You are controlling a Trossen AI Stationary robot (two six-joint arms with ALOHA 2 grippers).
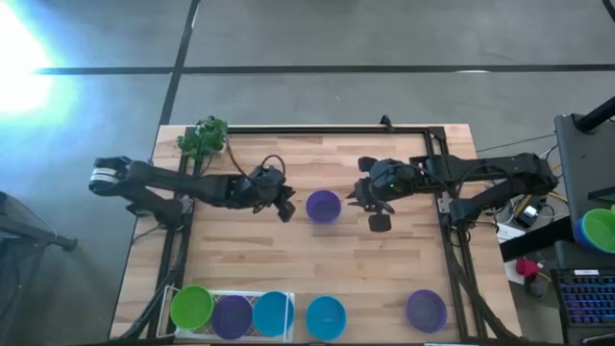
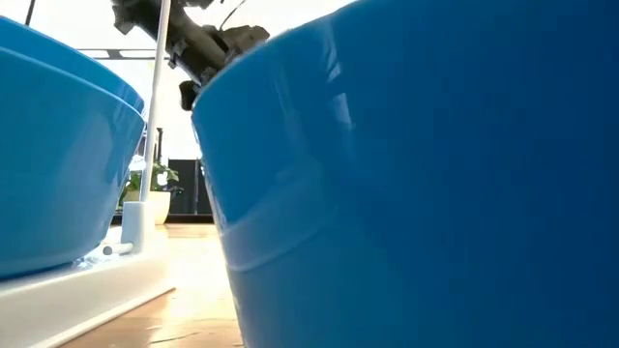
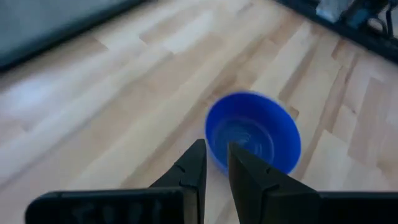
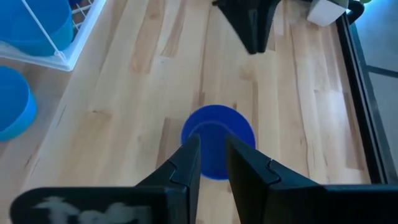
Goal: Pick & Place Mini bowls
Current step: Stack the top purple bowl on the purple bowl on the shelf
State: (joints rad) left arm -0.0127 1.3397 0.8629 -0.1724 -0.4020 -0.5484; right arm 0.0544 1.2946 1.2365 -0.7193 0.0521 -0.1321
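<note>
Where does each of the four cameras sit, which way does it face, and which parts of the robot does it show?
High view: above the table, facing straight down; both arms flank the centre purple bowl.
Low view: at table-top height, facing across; a blue bowl fills it, an arm above.
Left wrist view: on the left arm, facing past the left gripper, fingers slightly apart, at that bowl.
Right wrist view: on the right arm, facing past the right gripper at the same bowl.
Shared: both wrist views show the centre bowl.
</note>
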